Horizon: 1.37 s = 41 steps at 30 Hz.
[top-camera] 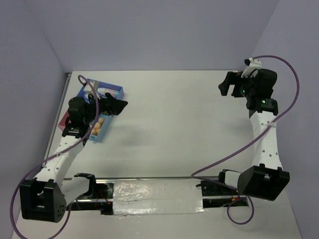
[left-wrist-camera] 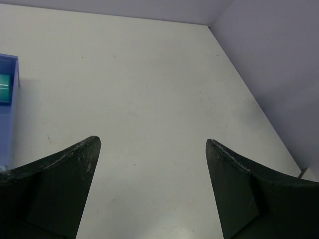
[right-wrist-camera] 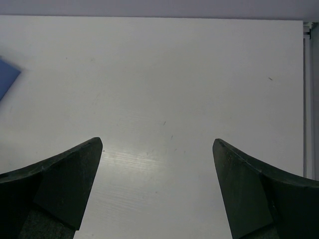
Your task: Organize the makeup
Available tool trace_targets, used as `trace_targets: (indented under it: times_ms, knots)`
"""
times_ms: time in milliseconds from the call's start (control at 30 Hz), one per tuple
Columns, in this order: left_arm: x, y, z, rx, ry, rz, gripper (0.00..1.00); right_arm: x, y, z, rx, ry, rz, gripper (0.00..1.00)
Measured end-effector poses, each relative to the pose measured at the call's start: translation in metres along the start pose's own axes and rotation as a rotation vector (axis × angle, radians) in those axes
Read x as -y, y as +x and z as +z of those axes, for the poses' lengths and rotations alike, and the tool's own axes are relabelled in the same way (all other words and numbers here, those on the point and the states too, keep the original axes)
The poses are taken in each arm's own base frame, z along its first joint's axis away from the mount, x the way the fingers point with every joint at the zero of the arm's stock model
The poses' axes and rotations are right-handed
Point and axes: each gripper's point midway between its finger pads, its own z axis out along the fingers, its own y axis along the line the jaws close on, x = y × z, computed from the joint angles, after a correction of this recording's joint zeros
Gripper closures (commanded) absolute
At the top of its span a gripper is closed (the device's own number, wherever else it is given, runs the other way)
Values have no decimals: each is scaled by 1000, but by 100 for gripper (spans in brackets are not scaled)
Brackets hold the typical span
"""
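Observation:
The makeup lies in a blue and pink compartment tray [top-camera: 115, 91] at the table's left. Peach egg-shaped sponges [top-camera: 99, 125] fill its near blue compartment, and a white tube [top-camera: 103, 90] lies in the far one. The left arm hides the rest of the tray. My left gripper [top-camera: 118, 106] hangs over the tray's right edge, pointing right. In the left wrist view it [left-wrist-camera: 153, 141] is open with only bare table between its fingers, and the tray's blue wall [left-wrist-camera: 7, 124] shows at the left. My right gripper [top-camera: 225, 85] stands open at the far right, also empty [right-wrist-camera: 157, 141].
The white table [top-camera: 169, 119] is walled at the back and on both sides. Purple cables loop from both arms. A taped strip and the arm bases run along the near edge. A blue tray corner [right-wrist-camera: 7, 79] shows at the far left of the right wrist view.

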Motion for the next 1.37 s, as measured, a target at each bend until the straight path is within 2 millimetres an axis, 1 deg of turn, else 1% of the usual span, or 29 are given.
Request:
trace_targets:
  times_ms: [100,233,400,467,700,900,1200,1367]
  knots:
    - [8,6,3,-10,17,4,1,-1,7,-12,16,26,4,0]
    - [20,6,8,0,42,19,1,-5,19,-25,31,41,6,0]
    - [25,7,10,6,51,26,1,-5,15,-35,74,68,7,0]
    - [25,7,11,9,50,27,1,-4,16,-36,81,78,7,0]
    - [25,4,15,24,48,34,1,0,31,-32,60,94,16,0]
    - [18,6,20,23,31,30,1,4,46,-26,35,102,23,0]
    - [10,14,27,3,11,19,1,7,43,-24,48,109,10,0]
    - [8,12,28,11,5,22,1,9,45,-23,42,110,11,0]
